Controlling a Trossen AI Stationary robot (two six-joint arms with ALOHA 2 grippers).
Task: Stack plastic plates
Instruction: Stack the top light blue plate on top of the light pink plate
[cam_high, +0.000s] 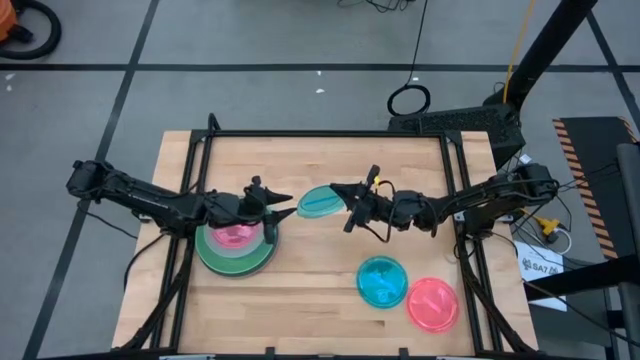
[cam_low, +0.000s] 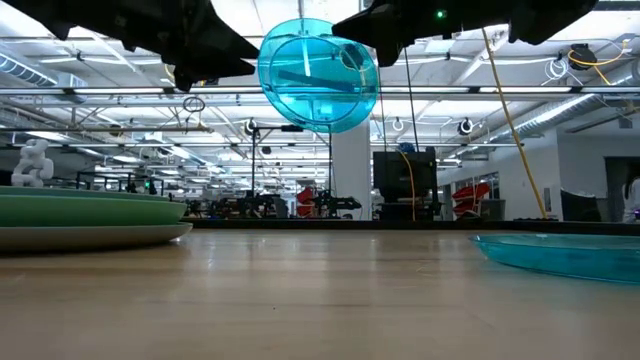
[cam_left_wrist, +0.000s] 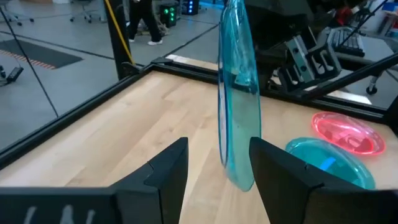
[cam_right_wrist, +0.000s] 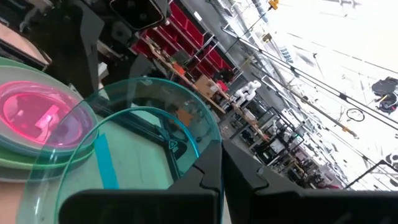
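Note:
A translucent cyan plate hangs in the air over the table's middle, steeply tilted on edge, with my right gripper shut on it. My left gripper is open. Its two fingers stand either side of the plate's near rim. Below the left gripper lies the stack: a pink plate on pale green, green and grey plates. A second cyan plate and a pink plate lie flat on the table at the near right. My right gripper pinches the cyan plate's rim between its two fingers, coming about level from the table's right side. The plate stands on edge, lifted clear of the table. My left gripper: whether a finger touches the plate's rim I cannot tell.
Black frame rails run along the table's far, left and right sides. Bare wood lies between the stack and the two loose plates. Cables and a stand are beyond the far right corner.

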